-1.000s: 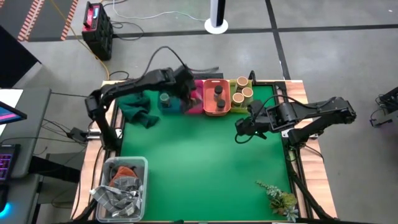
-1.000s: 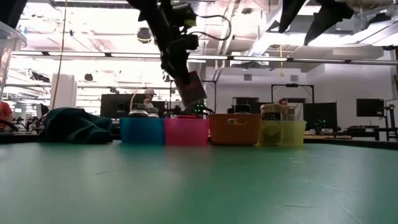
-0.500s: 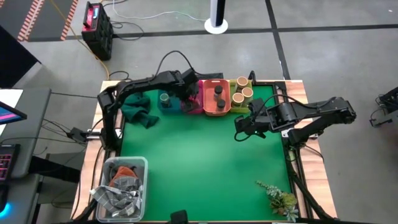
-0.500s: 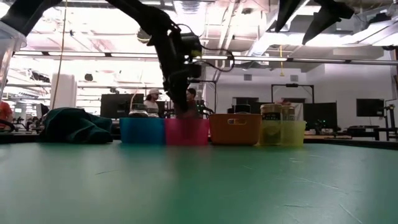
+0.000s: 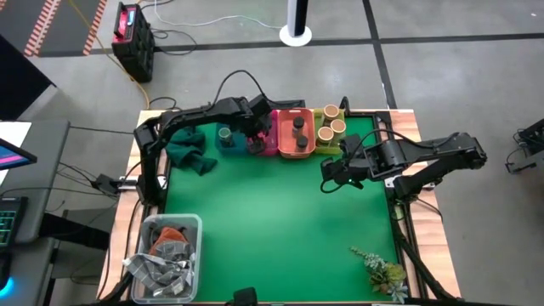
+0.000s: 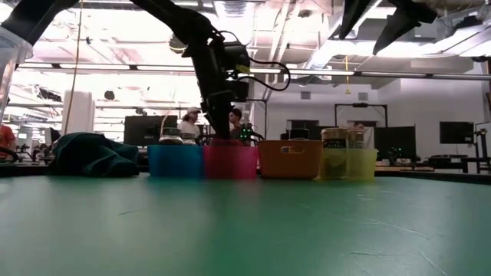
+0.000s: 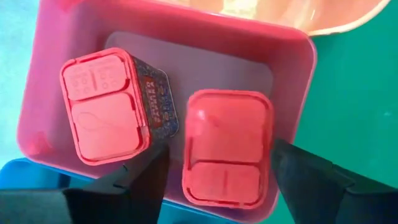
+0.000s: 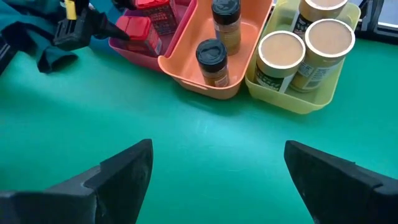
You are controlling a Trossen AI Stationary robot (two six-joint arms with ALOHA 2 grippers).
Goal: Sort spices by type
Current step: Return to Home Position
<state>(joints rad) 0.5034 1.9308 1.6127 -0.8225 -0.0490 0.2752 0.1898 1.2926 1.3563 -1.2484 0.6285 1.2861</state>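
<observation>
Two pink boxes stand in the pink bin [image 7: 292, 74]. One [image 7: 109, 106] is at its far side and the other [image 7: 227, 146] rests on the bin floor between the fingers of my left gripper [image 7: 221, 171]. That gripper [image 5: 255, 140] reaches down into the bin and is open. Two dark-lidded jars [image 8: 211, 59] stand in the orange bin [image 5: 297, 134], and tan-lidded jars [image 8: 280, 53] in the yellow bin [image 5: 330, 127]. Two jars stand in the blue bin. My right gripper [image 5: 327, 178] hangs open above the mat, in front of the bins. My left gripper straddles the nearer pink box from above, slanting down. A strip of bin floor shows between one finger [image 7: 146, 180] and the box's side. The other finger [image 7: 298, 174] lies right at the box's edge [image 7: 268, 143]; whether it touches, I cannot tell.
The bins stand in a row along the table's far edge. A dark green cloth [image 5: 187, 149] lies left of them. A clear tub [image 5: 166, 255] of rags sits at the near left corner and a plant sprig [image 5: 382, 272] at the near right. Bare green mat fills the middle.
My left gripper has gone down into the pink bin with the pink box. The box hung tilted above the bin's rim a second ago and now stands on the bin floor beside the other box.
</observation>
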